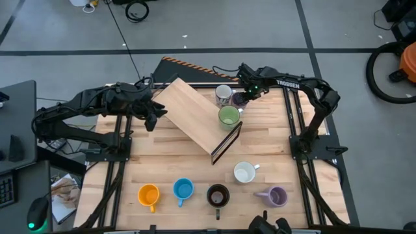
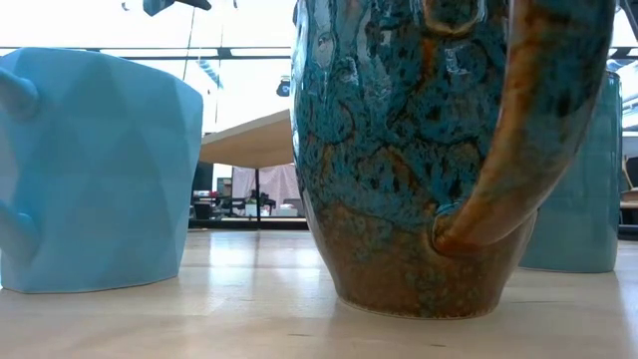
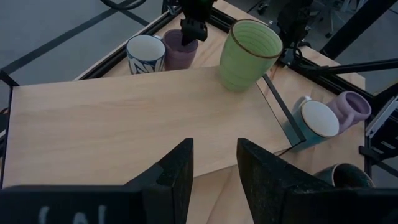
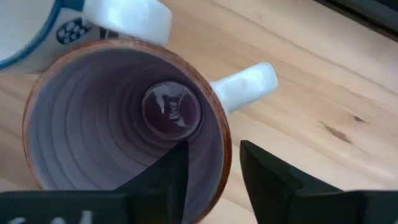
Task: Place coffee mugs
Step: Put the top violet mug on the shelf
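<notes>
grey floor with dark tape lines around a pale wooden table. right gripper at the far edge of the table, directly over a lavender mug, fingers apart. seen from the right wrist: one finger inside the mug's mouth, the other outside its rim beside the white handle, wall between them, not yet pinched. touching or nearly touching that mug, a white patterned mug. just beside both, a green mug standing on a tilted wooden board propped over a dark frame.

left gripper waiting at the board's other edge, fingers parted with a gap, nothing between them.

along the near side of the table: orange mug, light blue mug, dark brown mug, second lavender mug, with a white mug a little farther in. only eight mugs made out from above.

judged step: taking hold of the far lavender mug to move it. best done by closing squarely on the wall, clear of the handle, then lifting straight up before travelling, since the patterned mug sat close enough to be dragged or tipped. worth keeping low speed past the green mug on the sloped board, likely to slide if knocked.
</notes>
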Robot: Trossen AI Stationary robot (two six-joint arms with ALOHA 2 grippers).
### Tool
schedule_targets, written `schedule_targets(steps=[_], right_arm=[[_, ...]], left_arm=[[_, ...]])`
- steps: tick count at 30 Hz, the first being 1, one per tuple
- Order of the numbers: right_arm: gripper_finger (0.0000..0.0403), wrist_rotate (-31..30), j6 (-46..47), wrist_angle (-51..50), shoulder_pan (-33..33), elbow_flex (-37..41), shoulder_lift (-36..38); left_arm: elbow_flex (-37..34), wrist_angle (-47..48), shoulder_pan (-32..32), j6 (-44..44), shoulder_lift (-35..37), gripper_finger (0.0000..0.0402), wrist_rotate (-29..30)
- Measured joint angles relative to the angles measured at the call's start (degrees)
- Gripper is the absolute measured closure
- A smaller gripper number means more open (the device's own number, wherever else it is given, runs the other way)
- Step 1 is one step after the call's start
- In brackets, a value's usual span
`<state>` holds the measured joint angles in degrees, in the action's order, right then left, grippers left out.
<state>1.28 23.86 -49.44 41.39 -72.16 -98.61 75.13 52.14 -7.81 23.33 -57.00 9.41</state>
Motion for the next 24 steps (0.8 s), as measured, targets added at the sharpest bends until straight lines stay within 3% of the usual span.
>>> schedule_targets(steps=[18,24], right_arm=[[0.0368,0.0,-3.0,-2.6,0.3,0.0,0.0],[0.0378,-0.2,-3.5,-4.5,1.2,0.0,0.6]], left_arm=[[0.0,0.0,0.0,0.0,0.0,0.0271,0.0],[0.0,-1.0,0.0,0.0,0.0,0.0271,0.0]])
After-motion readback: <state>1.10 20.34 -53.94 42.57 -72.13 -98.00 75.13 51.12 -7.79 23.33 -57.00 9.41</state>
